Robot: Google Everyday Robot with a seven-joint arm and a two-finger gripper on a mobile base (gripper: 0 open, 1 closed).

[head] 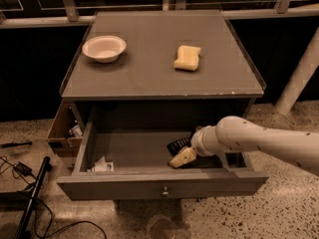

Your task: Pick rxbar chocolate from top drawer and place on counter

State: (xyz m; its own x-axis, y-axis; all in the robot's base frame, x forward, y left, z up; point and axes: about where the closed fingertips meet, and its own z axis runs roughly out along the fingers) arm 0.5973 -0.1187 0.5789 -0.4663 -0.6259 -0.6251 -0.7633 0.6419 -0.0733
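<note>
cream pincer low in the open grey drawer

cream-coloured two-finger gripper (182, 158) sits inside the wide shallow grey top drawer (124, 189), right of its middle and close behind the front panel, tilted down toward the drawer floor. whether it is released or clenched cannot be told. the small flat black rxbar chocolate with white print (178, 145) lies on the drawer floor just behind the gripper; whether the two touch cannot be made out. the white rounded arm (259, 141) reaches in from the right, crossing above the drawer's right wall.

the drawer is pulled well out. its front part lies open to the air above, while its back part sits under the front edge of the flat grey square counter (149, 68). left of the gripper the drawer floor runs bare as far as a small white paper scrap (102, 166) in the front left corner. a small round metal knob (165, 193) sits mid-panel on the plain front.

on the counter a shallow round white bowl (104, 48) stands at the back left and a yellow rectangular sponge (187, 58) lies right of centre, well apart from the bowl. a clear raised rim runs along the counter's left and right sides.

a brown cardboard box (60, 131) stands beside the drawer's left wall. speckled stone floor (279, 208) surrounds the unit, with black cables (20, 168) at the left and a slanted white post (299, 78) at the right.
</note>
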